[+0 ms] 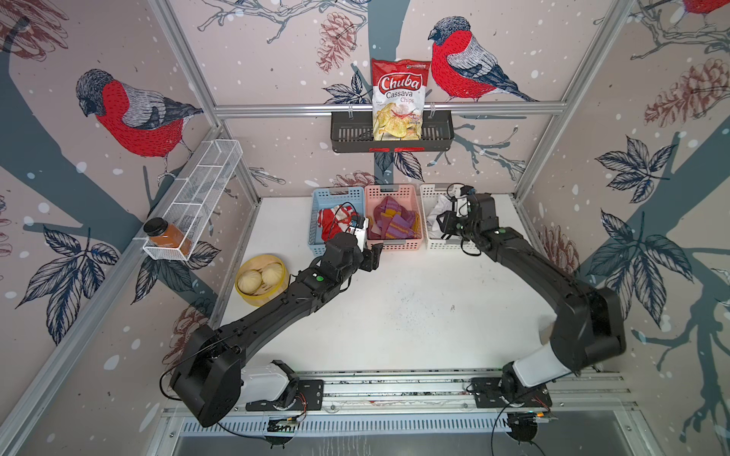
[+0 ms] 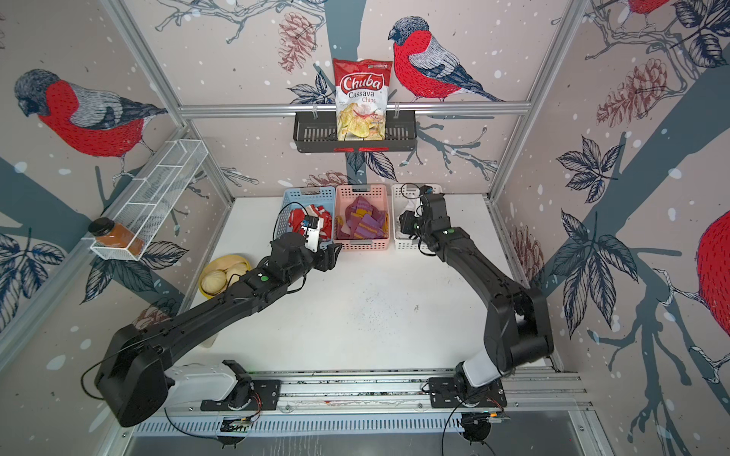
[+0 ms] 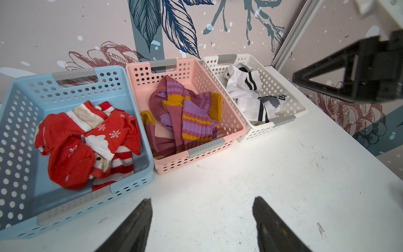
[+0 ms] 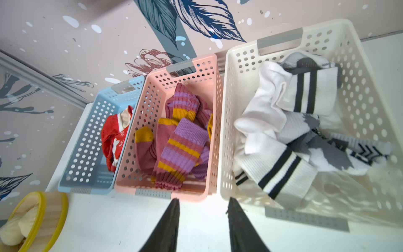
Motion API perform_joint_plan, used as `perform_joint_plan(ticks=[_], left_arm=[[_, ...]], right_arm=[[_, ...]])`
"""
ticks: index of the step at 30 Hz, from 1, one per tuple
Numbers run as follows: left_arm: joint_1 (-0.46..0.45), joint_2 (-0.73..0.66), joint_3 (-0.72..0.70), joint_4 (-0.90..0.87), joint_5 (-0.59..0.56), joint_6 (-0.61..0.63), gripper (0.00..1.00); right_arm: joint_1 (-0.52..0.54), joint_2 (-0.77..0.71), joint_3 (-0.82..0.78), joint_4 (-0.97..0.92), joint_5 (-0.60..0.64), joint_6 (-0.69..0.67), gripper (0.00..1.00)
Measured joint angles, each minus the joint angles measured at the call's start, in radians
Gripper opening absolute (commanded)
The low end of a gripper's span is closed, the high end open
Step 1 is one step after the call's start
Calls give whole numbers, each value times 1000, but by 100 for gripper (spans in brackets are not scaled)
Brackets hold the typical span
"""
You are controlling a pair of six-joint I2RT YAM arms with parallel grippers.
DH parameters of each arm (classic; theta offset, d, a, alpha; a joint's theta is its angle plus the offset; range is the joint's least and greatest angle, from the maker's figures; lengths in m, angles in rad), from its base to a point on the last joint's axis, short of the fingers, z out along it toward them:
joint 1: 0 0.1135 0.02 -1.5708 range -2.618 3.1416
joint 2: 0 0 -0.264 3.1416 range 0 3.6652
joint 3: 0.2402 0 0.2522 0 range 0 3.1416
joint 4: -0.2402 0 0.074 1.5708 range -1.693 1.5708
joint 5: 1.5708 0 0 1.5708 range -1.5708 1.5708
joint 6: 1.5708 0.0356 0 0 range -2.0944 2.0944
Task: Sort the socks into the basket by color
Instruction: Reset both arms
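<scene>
Red-and-white Christmas socks (image 3: 65, 135) fill the blue perforated plastic basket (image 3: 21, 109) ahead of the left end effector (image 3: 202, 199). Maroon-purple, mustard-patched socks (image 3: 192, 122) lie in the pink perforated basket (image 3: 196, 69). White black-striped socks (image 4: 283, 109) lie in the white perforated basket (image 4: 359, 87) just ahead of the right end effector (image 4: 204, 199). Both end effectors are parted and empty. No sock shows on the white worktop (image 3: 261, 174), so sorting looks complete.

Bullfinch-and-pinecone wallpaper (image 1: 134, 118) on three walls (snow-flecked), aluminium frame rails (image 1: 276, 109), white scuffed tabletop (image 1: 414, 316), even light

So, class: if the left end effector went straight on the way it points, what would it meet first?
Probably the front wall of the pink basket: the open left end effector points across the table toward it. Depth is unclear; it may touch the table first.
</scene>
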Motion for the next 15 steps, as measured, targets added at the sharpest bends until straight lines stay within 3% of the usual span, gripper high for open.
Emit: perform_joint_plan(ticks=[3,14,15], left_arm=[[3,0,2,-1,-5,7,75],[5,14,32,-29,-34,45,83],[5,11,32,-29,-39,49,83]], right_arm=[[2,-111,-143,77,11,19,77],[-7,-238,-228,149,5,19,93],[-10,-238,-229,146,3,19,100]])
